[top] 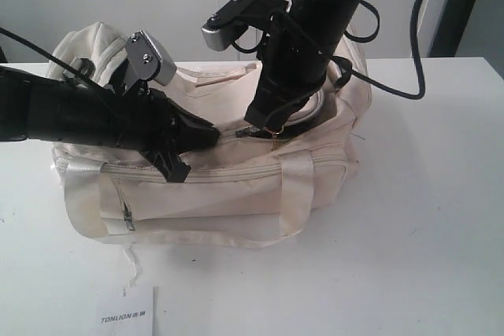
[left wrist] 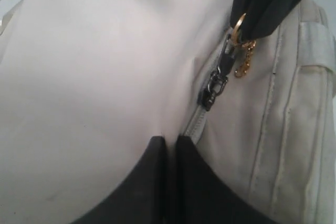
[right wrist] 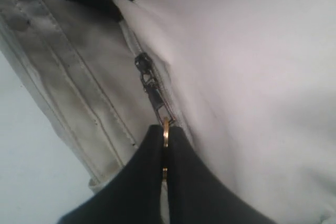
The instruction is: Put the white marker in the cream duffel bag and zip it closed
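On white table (top: 425, 234), centre: cream bag (top: 236, 202), lying lengthwise, front pocket and handles facing camera. Left gripper (top: 211, 136) comes in low from the left, tips against top fabric beside the zip line; fingers (left wrist: 152, 182) pressed together, cannot tell whether cloth is caught between them. Right gripper (top: 264, 125) reaches down from above onto bag's top middle; its fingers (right wrist: 142, 177) pinch the gold ring (right wrist: 166, 127) of the zip pull. Dark slider (right wrist: 143, 66) sits on the track just beyond the ring, between the two grippers. Short gold chain (left wrist: 242, 64) hangs by the ring. Marker cannot be seen. White card (top: 126, 312) lies near front table edge, apart from bag.
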`<action>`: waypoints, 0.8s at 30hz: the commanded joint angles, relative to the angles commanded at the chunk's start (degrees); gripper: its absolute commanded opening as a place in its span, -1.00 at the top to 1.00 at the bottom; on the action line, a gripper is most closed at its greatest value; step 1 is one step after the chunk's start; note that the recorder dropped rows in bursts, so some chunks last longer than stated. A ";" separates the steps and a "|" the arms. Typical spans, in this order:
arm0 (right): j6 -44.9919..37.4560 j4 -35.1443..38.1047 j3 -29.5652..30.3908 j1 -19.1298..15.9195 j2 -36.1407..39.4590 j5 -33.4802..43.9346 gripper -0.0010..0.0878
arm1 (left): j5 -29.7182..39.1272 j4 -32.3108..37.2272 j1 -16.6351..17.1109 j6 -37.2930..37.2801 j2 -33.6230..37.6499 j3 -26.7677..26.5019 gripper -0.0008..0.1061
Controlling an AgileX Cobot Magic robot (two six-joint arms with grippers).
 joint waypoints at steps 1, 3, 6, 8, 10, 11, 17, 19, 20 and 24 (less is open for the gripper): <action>0.00 0.00 0.00 0.00 0.00 0.00 0.98 | 0.09 0.00 0.00 0.00 0.00 0.00 0.98; 0.00 0.00 0.00 0.00 0.00 0.00 0.98 | 0.09 0.00 0.00 0.00 -0.37 0.00 0.98; 0.00 -0.22 0.00 0.00 0.00 0.00 0.98 | 0.22 -0.23 0.00 0.00 -1.26 0.00 0.98; 0.00 -0.22 0.00 0.00 0.00 0.00 0.98 | 0.36 -0.23 0.00 -0.24 -2.22 0.00 0.98; 0.00 -0.22 0.00 0.00 0.00 0.00 0.98 | 0.48 -0.23 0.00 -0.94 -3.32 0.00 0.98; 0.00 -0.22 0.00 0.00 0.00 0.00 0.98 | 0.48 0.03 0.00 -1.34 -3.94 0.00 0.98; 0.00 -0.76 0.00 0.00 0.00 0.00 0.98 | 0.25 1.34 0.00 -1.75 -5.01 0.00 0.98; 0.00 -1.94 0.00 0.00 0.00 0.00 0.98 | 0.25 1.34 0.00 -2.04 -5.01 0.00 0.98; 0.00 -2.52 0.00 0.00 0.00 0.00 0.98 | 0.25 1.34 0.00 -2.04 -5.01 0.00 0.98; 0.00 -4.53 0.00 0.00 0.00 0.00 0.98 | 0.25 1.34 0.00 -2.04 -5.01 0.00 0.98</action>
